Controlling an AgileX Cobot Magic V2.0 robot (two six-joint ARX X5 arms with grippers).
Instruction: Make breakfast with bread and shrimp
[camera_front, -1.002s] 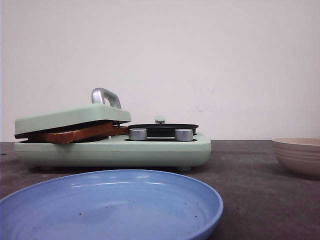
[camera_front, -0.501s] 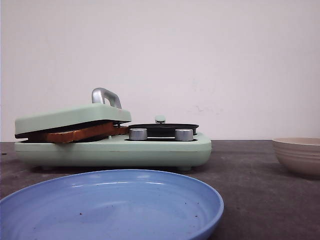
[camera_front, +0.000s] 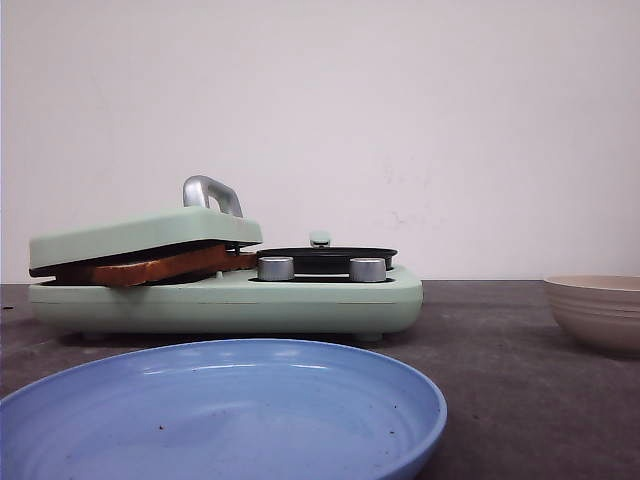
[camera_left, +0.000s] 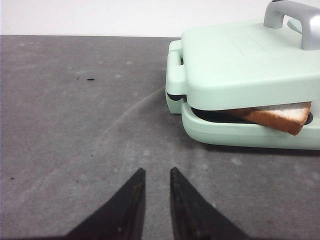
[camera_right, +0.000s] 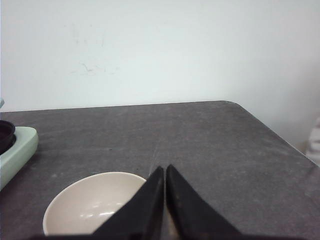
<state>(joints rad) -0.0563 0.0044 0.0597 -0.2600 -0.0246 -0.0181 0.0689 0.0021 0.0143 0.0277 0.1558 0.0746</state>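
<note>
The bread (camera_front: 150, 268) lies in the mint-green breakfast maker (camera_front: 300, 300), clamped under its lowered lid (camera_front: 140, 232); a crust corner sticks out in the left wrist view (camera_left: 280, 117). No shrimp shows in any view. My left gripper (camera_left: 156, 170) hovers over bare table in front of the maker, its jaws a little apart and empty. My right gripper (camera_right: 164, 167) is shut and empty, just above the rim of an empty beige bowl (camera_right: 90, 205). Neither gripper shows in the front view.
A blue plate (camera_front: 220, 410) sits empty at the front of the table. The beige bowl (camera_front: 597, 310) stands at the right. The maker has a small black pan (camera_front: 325, 257), two silver knobs and a metal lid handle (camera_front: 210, 192). The table's right edge (camera_right: 280, 140) is near.
</note>
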